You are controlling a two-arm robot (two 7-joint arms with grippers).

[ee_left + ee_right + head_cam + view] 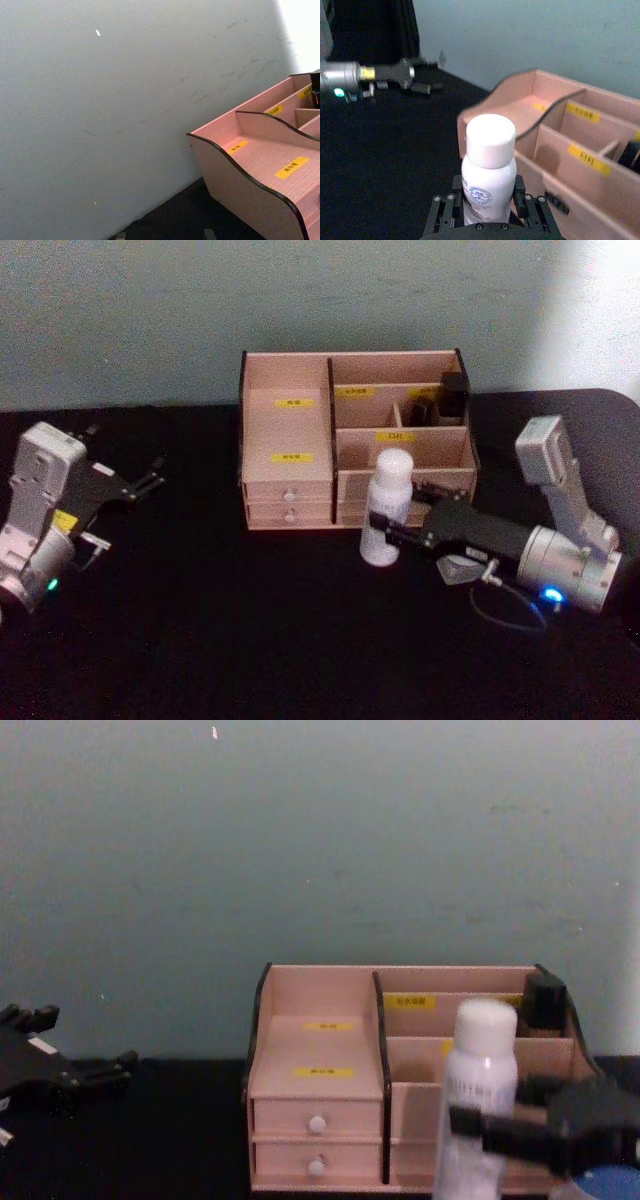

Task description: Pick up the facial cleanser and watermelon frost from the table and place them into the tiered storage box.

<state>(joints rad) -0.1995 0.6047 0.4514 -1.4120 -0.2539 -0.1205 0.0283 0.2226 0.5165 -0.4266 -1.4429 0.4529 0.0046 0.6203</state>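
Your right gripper [385,533] pinched the white facial cleanser [390,490].
Its print [480,195] and the tiered storage box [285,425] yellow labels [293,456] were illegible; left gripper [152,475] fingers spread.

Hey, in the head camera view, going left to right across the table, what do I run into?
Left gripper, open → white-knobbed drawers of the tiered storage box → facial cleanser bottle, upright and clamped in the right gripper → right arm's wrist with its blue light.

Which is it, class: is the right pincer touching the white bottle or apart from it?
Touching. The right wrist view shows the right pincer clamping both sides of the white bottle.
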